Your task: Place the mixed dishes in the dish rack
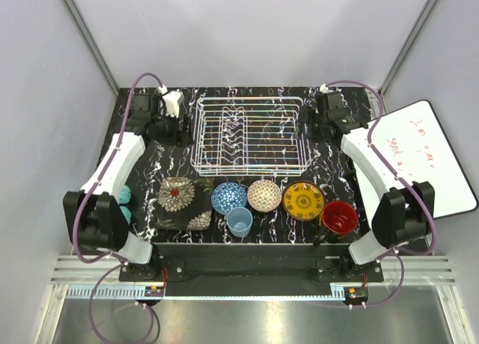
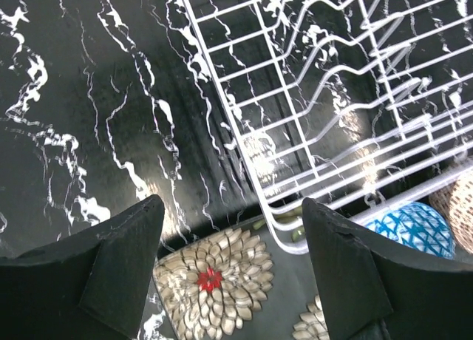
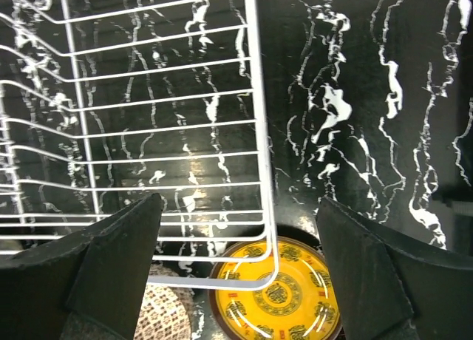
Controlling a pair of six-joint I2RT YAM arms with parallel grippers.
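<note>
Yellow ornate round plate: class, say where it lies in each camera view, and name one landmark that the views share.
Top external: yellow ornate round plate, right of centre, below the right end of the dish rack.
Left wrist: not in it.
Right wrist: bottom centre, seen past a corner of the rack.
Shared landmark: the white wire rack, which shows in all three views.

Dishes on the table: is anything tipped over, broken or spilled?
Nothing stands out. The black square plate, blue bowl, beige bowl, yellow plate, light-blue cup and red-inside mug all sit right side up in front of the dish rack; no spill or break shows.
</note>
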